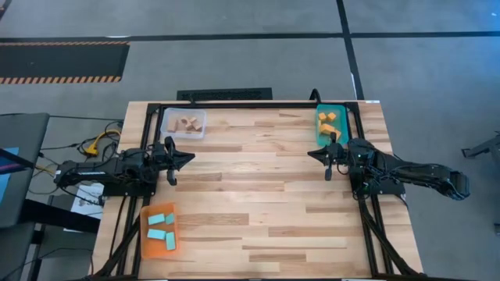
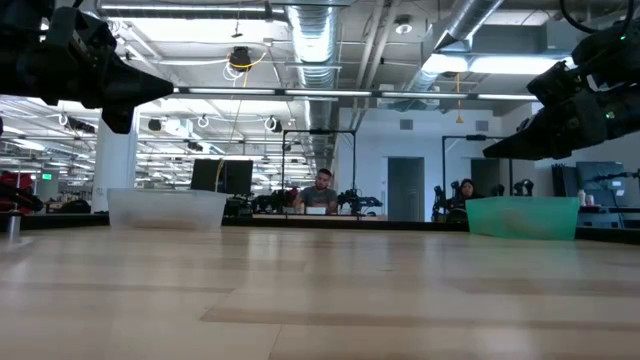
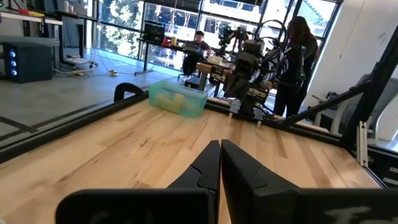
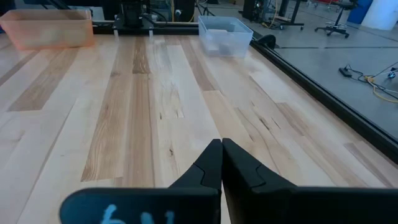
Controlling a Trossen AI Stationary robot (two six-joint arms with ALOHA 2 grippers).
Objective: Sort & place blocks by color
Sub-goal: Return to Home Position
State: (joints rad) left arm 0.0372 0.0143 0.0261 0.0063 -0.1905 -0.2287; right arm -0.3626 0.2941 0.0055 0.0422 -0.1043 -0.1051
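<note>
Closest to each wrist camera are that arm's own two dark fingers. On the left gripper [image 3: 220, 144] they are pressed together tip to tip and carry no block. The right gripper [image 4: 221, 144] is in the same condition, closed and empty. In the high view, the left gripper sits at the left side of the table [image 1: 258, 211]. It lies between the clear tray [image 1: 166, 131] toward the upper left corner and the orange tray [image 1: 144, 248] toward the lower left corner, with its tips pointing at the table's middle. The right gripper faces it from the right side, tips pointing inward, just beside the lower end of the teal tray [image 1: 344, 117]. Both grippers hang above the tabletop (the low view shows open air under each). Block locations are as follows. The tan blocks [image 1: 187, 122] lie clustered in the clear tray. The orange blocks [image 1: 328, 123] lie in the teal tray. The light blue blocks [image 1: 160, 228] lie spread in the orange tray. Beyond the table, a person [image 2: 320, 190] sits at a desk in the room.
</note>
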